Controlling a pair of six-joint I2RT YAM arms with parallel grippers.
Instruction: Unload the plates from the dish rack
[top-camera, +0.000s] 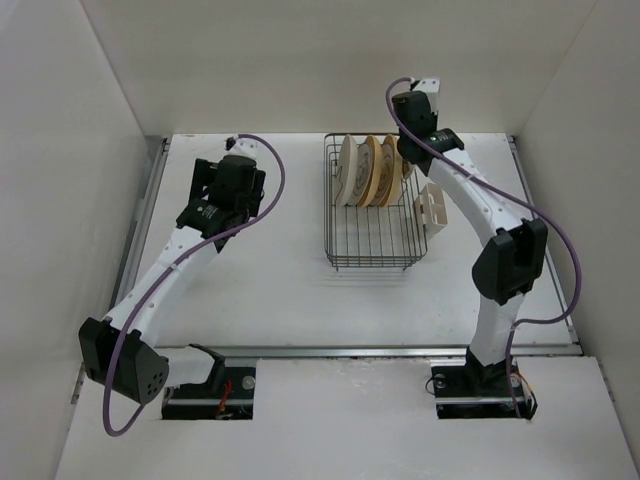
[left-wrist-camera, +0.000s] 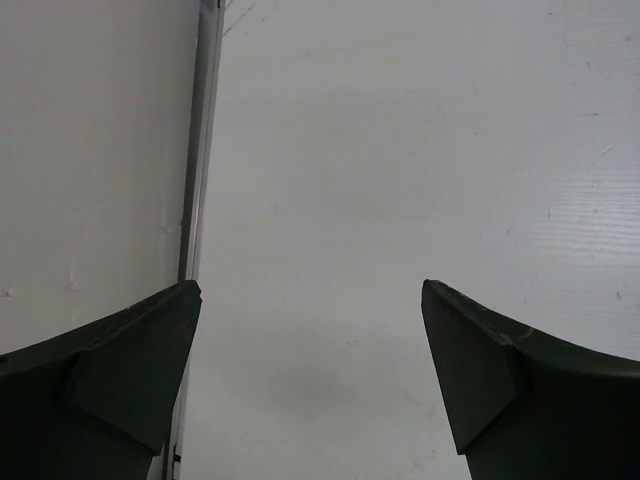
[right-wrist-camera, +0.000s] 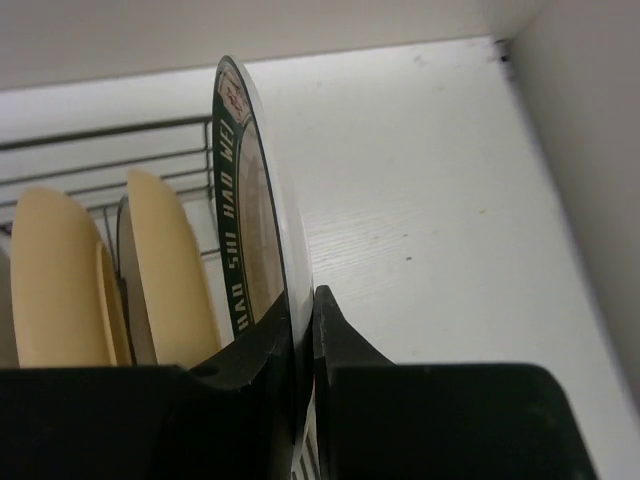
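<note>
**A:** What lies nearest, by the arm bases?

**B:** The left arm reaches from the near left corner over the flat white table (top-camera: 280, 300). The left gripper (left-wrist-camera: 310, 290) hangs above bare tabletop, its two dark fingers (left-wrist-camera: 110, 385) spread wide with nothing between them. The grey metal strip (left-wrist-camera: 200, 150) along the table's left edge and the white side wall (left-wrist-camera: 90, 150) show just beside it.

**A:** And farther in?

**B:** The dish rack (top-camera: 372, 250), a rectangular basket of thin dark metal wire, stands on the table right of centre, well apart from the left gripper. A small white plastic caddy (top-camera: 435, 208) sits at its right side.

**A:** Where are the plates?

**B:** They stand on edge, close together, in the rack's far half. From the left there is a round pale plate with small marks (top-camera: 347, 170), then two round yellow plates (right-wrist-camera: 60, 280) (right-wrist-camera: 170, 270). Last, at the right end, comes the dark-rimmed white plate (right-wrist-camera: 230, 200), whose green ring carries pale lettering.

**A:** And the right arm?

**B:** It stretches to the rack's far right corner. The right gripper (right-wrist-camera: 305, 297) is clamped on the upper rim of the dark-rimmed white plate, one black finger on each face. The plate stands upright beside the nearer yellow one. Whether its lower edge rests on the wires cannot be told.
</note>
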